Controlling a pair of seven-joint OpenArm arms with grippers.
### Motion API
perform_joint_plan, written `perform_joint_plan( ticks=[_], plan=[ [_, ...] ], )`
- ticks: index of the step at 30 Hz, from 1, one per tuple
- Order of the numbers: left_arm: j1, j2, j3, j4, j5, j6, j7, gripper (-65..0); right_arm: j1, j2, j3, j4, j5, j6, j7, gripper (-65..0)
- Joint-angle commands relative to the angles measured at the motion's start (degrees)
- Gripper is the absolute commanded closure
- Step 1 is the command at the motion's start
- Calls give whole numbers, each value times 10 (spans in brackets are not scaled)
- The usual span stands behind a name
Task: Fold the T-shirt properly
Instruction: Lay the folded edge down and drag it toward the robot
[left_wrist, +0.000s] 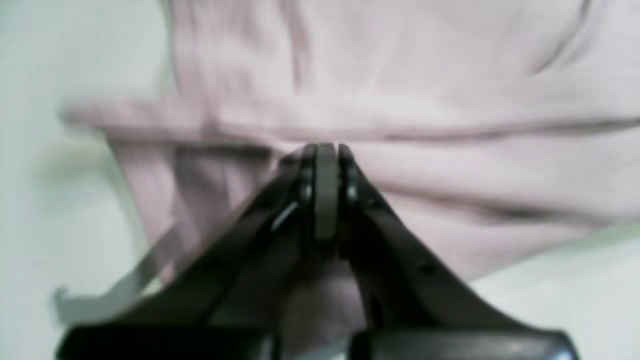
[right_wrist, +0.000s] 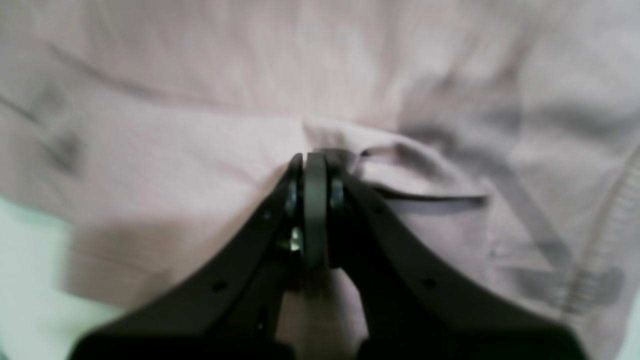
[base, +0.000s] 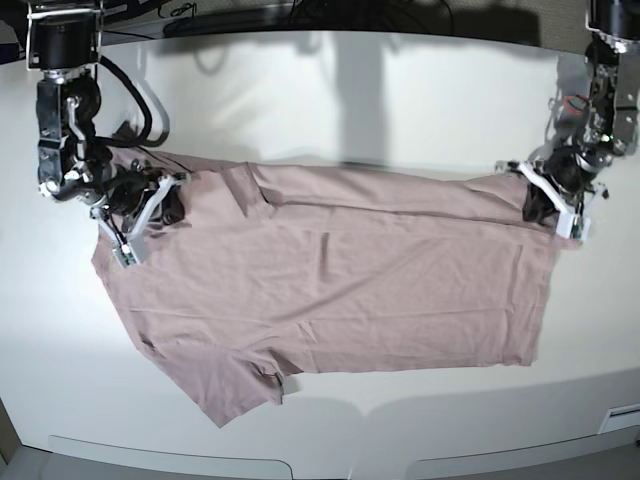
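Now both arms' fingers (left_wrist: 326, 150) (right_wrist: 316, 157) clamp the T-shirt (base: 330, 290) on the table (base: 400, 90).

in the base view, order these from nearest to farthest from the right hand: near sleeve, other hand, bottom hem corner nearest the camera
1. Near sleeve, at the front of the T-shirt, on the same side as the right hand.
2. Bottom hem corner, front, far side of the view.
3. Left hand, across the whole shirt, shut on the far hem corner.
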Motion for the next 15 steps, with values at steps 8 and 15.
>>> perform_joint_plan(
  ticks=[8,15],
  plan=[
    [8,0,-4,-78,75,5,25,0,-19,23,5,-2,-57,-13,21,0],
    [75,-33,-4,-64,75,5,29,0,-78,49,5,7,-57,-7,65,0]
  ],
)
